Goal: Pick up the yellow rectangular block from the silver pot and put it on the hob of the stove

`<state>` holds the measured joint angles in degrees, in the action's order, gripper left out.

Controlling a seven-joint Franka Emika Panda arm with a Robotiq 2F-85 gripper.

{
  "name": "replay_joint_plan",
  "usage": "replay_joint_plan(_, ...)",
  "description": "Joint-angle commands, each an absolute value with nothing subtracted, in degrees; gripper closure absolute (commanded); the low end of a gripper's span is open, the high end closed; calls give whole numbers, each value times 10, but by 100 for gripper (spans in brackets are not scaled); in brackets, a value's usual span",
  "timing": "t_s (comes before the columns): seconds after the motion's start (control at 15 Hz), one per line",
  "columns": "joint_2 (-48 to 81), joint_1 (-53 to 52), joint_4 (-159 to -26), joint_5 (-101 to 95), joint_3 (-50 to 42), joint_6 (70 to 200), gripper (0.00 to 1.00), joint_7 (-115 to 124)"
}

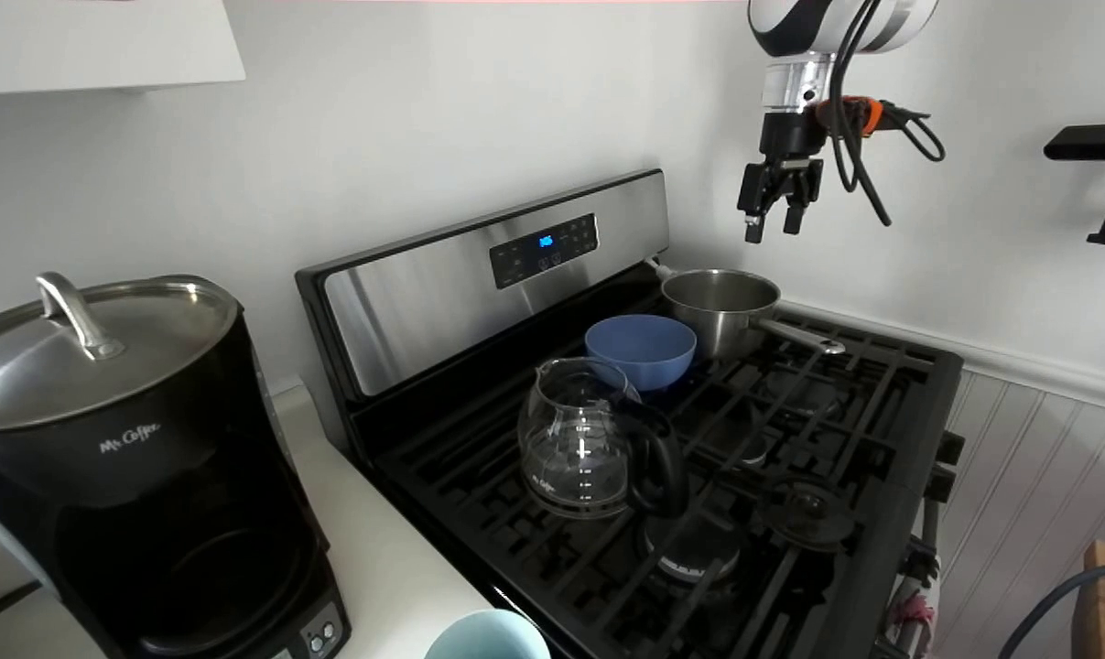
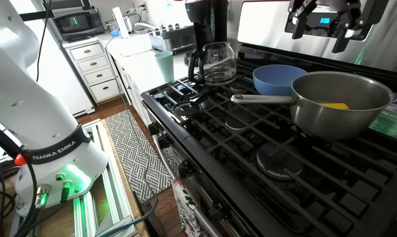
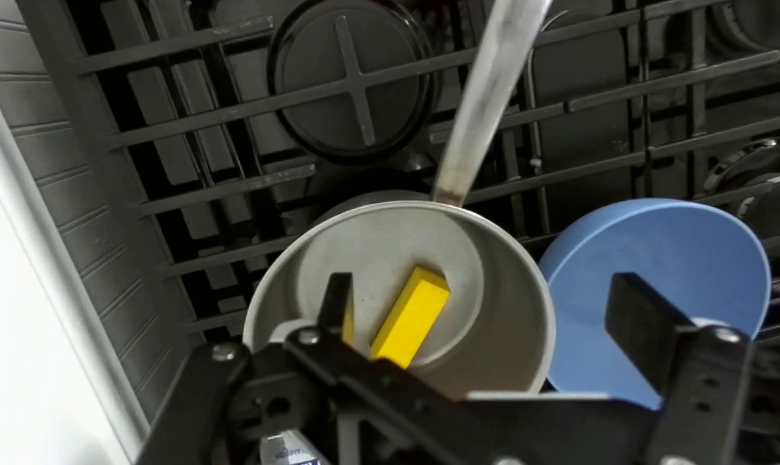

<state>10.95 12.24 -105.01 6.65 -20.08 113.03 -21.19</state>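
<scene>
White arm base (image 2: 53,166) at far left, lettered FRANKA EMIKA. Farther back, a microwave (image 2: 81,26), green digits too small for me to read. Pale green cup (image 2: 164,65) near the corner of the stove (image 1: 406,320). Next, black coffee maker (image 1: 149,448), "Mr. Coffee" written on its front. Clear glass carafe (image 2: 219,64) upright on the hob (image 2: 277,161); small print low on the glass, blurred from where I stand. Blue bowl (image 2: 277,77) just beside the silver pot (image 2: 320,121). Tool (image 2: 320,37) hangs well above both, touching neither, jaws spread wide and empty; in the wrist view one jaw shows over the pot, its mate over the bowl. Display (image 2: 324,20) on the back panel reads 3:06. Yellow rectangular block (image 3: 412,316) lies slantwise on the pot's floor, the pot wall standing all round it. Far right, partly behind the pot, a container (image 2: 392,120) of something green; "Pure" legible on its label.
</scene>
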Motion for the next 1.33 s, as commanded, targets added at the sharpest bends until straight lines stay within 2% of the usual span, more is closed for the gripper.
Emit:
replay_joint_plan(0.0, 216, 175, -913, 100, -165, 1055, 0, -233)
replay_joint_plan(0.47, 340, 192, -790, 72, -142, 1066, 0, -59)
replay_joint_plan(0.53, 297, 194, -842, 68, -137, 1087, 0, -91)
replay_joint_plan(0.87, 320, 200, -823, 82, -123, 1082, 0, -97)
replay_joint_plan(1.27, 378, 218, -812, 90, -78, 1143, 0, -174)
